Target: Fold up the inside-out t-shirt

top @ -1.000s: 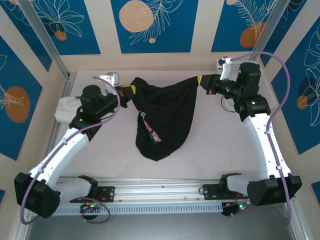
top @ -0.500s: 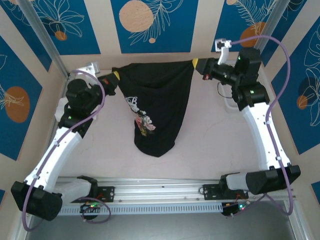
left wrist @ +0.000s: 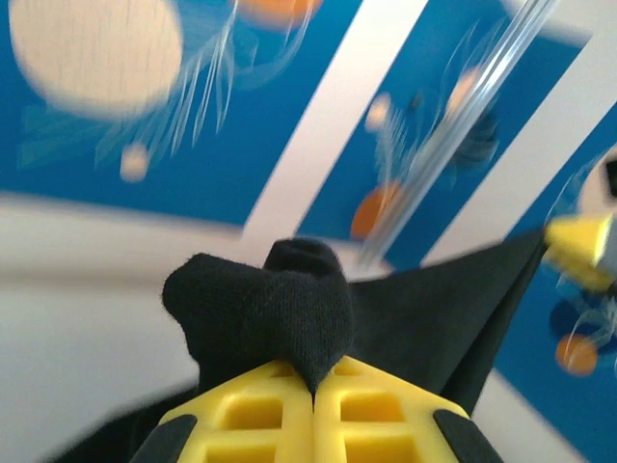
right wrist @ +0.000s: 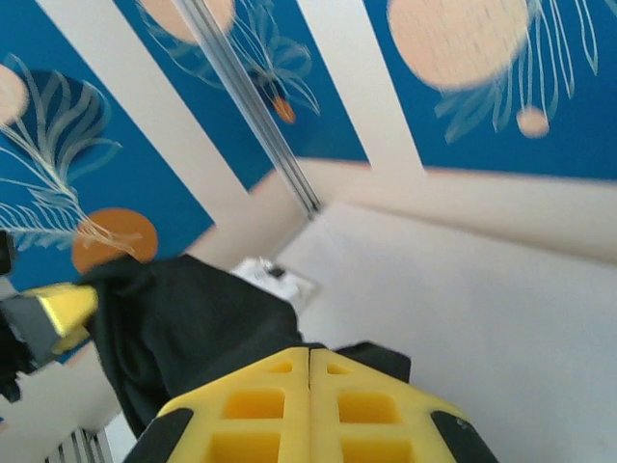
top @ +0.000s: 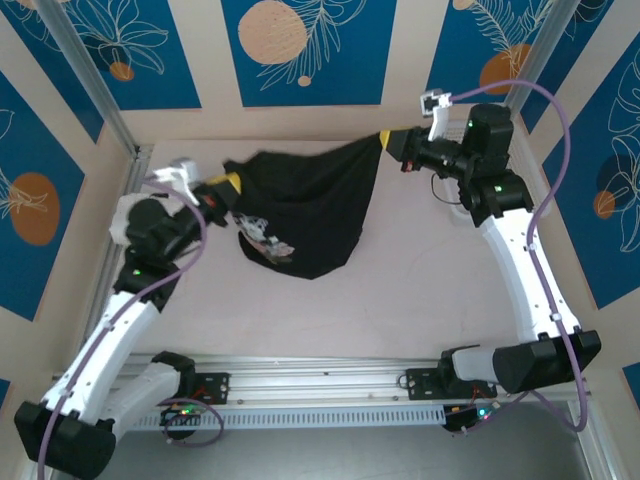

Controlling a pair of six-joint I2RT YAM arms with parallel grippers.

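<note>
Pale matte table (top: 420, 290), with a ribbed aluminium rail (top: 330, 372) across the near edge. A white folded soft garment (top: 125, 212) sits at the table's left edge, partly behind the left arm.

The black soft cloth t-shirt (top: 310, 195) is strung between both tools over the far half of the table. Its top edge is pulled into a near-straight line that climbs from left to right. The body sags below that into a rounded, wrinkled pouch, and the lowest fold looks to rest on the table. A small pink-and-white floral print (top: 262, 238) shows low on its left side.

Left tool (top: 228, 187): the left wrist view shows its yellow waffle-moulded plastic fingers (left wrist: 251, 415) pressed flat together with no gap. They pinch a rounded wad of knit cloth that bulges past the tips.

Right tool (top: 385, 140), higher and farther back: its yellow fingers (right wrist: 371, 410) are likewise clamped tight, with a black corner bunched at the tips and the fabric fanning away to the left.

Behind are glossy blue wall panels (top: 300, 50) with white line-drawn leaves and peach discs, split by cream strips.
</note>
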